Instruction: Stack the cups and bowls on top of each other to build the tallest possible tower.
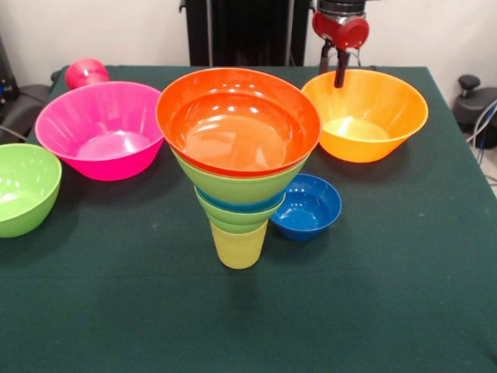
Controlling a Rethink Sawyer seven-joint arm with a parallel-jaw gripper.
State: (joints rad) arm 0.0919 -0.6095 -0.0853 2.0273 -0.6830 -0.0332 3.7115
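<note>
The tower stands mid-table on a pale yellow cup (238, 247). Lime green bowls (237, 186) and a blue one nest upward from it, with a wide orange-red bowl (238, 120) on top. My gripper (332, 68) hangs at the far right, open, with one finger on each side of the far rim of the yellow-orange bowl (365, 116), which rests on the table. A pink bowl (105, 128) sits far left. A small dark blue bowl (307, 206) sits right beside the tower. A red cup (85, 72) lies behind the pink bowl.
A separate lime green bowl (23, 186) sits at the left table edge. The table has a dark green cloth (373, 295). Black equipment stands off the table at the right edge (475, 101) and at the left.
</note>
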